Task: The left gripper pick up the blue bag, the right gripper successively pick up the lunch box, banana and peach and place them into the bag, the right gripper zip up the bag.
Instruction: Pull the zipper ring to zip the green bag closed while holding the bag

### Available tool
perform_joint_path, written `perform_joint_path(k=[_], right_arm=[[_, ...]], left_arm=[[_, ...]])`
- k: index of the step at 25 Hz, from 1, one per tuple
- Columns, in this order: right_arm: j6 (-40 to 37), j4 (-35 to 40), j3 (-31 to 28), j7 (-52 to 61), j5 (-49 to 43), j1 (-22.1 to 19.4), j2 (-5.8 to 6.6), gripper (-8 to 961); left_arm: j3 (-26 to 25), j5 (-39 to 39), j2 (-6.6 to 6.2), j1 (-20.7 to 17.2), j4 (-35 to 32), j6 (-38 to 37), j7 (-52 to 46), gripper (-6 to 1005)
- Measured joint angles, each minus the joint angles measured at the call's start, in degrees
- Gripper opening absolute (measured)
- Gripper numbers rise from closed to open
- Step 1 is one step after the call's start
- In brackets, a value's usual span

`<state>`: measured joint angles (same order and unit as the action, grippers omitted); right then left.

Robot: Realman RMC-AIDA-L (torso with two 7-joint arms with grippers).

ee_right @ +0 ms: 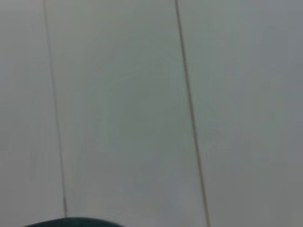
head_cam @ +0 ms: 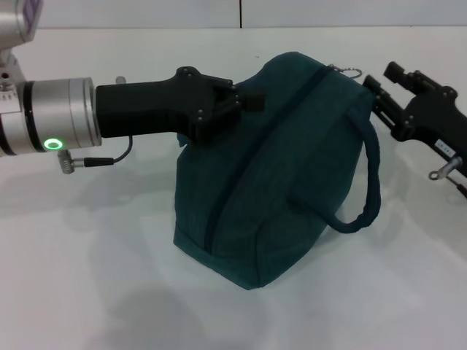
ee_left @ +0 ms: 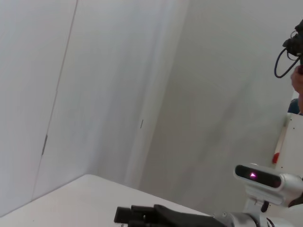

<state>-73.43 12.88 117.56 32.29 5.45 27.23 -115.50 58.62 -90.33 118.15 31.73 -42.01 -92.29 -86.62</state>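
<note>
A plain white table (head_cam: 87,277) fills the head view, with soft grey shadows on its surface. Behind its far edge stands a pale wall (head_cam: 146,11) with one dark vertical seam. In the left wrist view, pale wall panels (ee_left: 118,85) meet at thin vertical seams above a corner of the white table. At that picture's far edge hang a looped black cable (ee_left: 283,64) and a white board with a small red mark (ee_left: 276,157). The right wrist view shows grey panels (ee_right: 123,104) with two thin seams.
</note>
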Motion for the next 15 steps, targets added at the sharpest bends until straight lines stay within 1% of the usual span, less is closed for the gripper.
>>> perform_joint_path(k=[5, 10, 15], right_arm=[[1.0, -0.2, -2.8, 0.0, -0.2, -0.2, 0.21, 449], [5.5, 0.0, -2.5, -0.3, -1.9, 0.9, 0.18, 449], [6.0, 0.4, -2.3, -0.3, -3.8, 2.3, 0.12, 449]], left_arm=[[0.0, 0.0, -0.16, 0.0, 0.0, 0.0, 0.0, 0], [0.0, 0.0, -0.12, 0.1, 0.0, 0.0, 0.0, 0], [0.0, -0.1, -0.13, 0.2, 0.0, 0.2, 0.1, -1]])
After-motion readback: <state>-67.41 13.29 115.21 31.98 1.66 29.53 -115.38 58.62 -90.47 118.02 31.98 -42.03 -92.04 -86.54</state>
